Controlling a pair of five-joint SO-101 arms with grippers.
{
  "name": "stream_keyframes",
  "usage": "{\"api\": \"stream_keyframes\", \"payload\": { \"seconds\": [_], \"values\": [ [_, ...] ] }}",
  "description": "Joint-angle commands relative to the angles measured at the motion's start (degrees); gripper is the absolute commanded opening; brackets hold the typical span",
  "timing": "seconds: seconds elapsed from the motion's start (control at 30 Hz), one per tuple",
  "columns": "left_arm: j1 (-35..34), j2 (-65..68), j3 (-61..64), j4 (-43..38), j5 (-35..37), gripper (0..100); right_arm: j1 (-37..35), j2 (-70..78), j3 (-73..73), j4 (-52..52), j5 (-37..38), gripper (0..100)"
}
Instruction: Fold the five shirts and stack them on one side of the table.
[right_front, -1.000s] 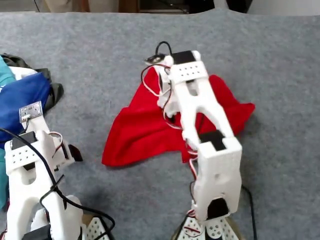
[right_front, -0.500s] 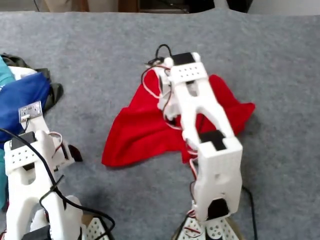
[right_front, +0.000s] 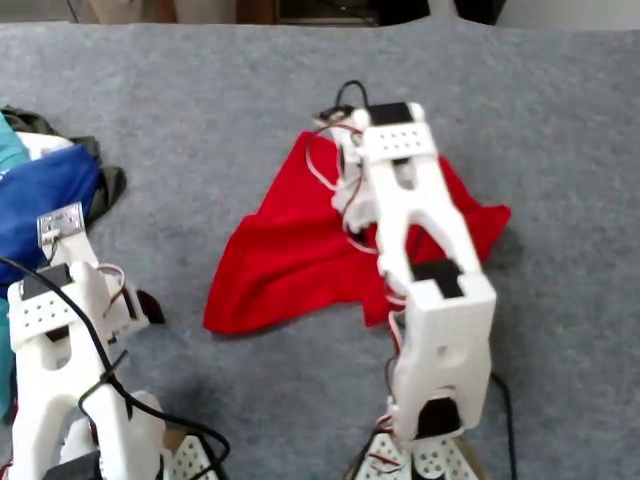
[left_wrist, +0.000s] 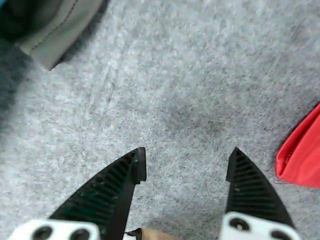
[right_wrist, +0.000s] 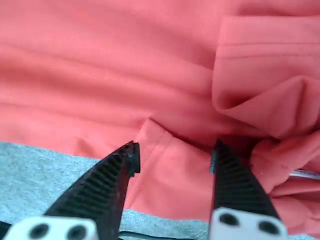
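one shirt lies near the middle of the table. a pile of shirts sits at the left edge, well apart from it. the right arm, based at the near edge, lies over the shirt, with the right gripper above it. the left gripper hangs over bare table between pile and shirt.

A plain red shirt, a solid blue shirt — and the table a flecked grey

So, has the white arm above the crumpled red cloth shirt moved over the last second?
Yes. The right arm shifted rightward and slightly farther out, toward the red shirt's right-hand tip.
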Motion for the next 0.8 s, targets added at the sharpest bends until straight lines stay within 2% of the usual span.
{"api": "stream_keyframes", "payload": {
  "seconds": [0.0, 0.27, 0.33, 0.47, 0.77],
  "values": [
    [-0.09, -1.36, -0.26, 0.09, -0.44, 27, -1.45, -0.04, 0.13, -0.35, 0.09, 23.1],
    [-0.44, -1.36, -0.26, 0.09, -0.44, 27, -2.95, 6.29, 0.57, -2.46, -0.26, 22.6],
    [-0.44, -1.36, -0.26, 0.44, -0.44, 27, -2.42, 7.52, 0.40, -2.37, -0.18, 17.8],
    [-0.18, -1.36, -0.26, 1.23, -0.44, 27, -0.84, 7.69, 0.40, -2.37, 0.00, 0.5],
    [-0.18, -1.36, -0.26, 1.23, -0.44, 27, 1.36, 7.60, 0.31, -0.62, 0.09, 3.0]
  ]
}}
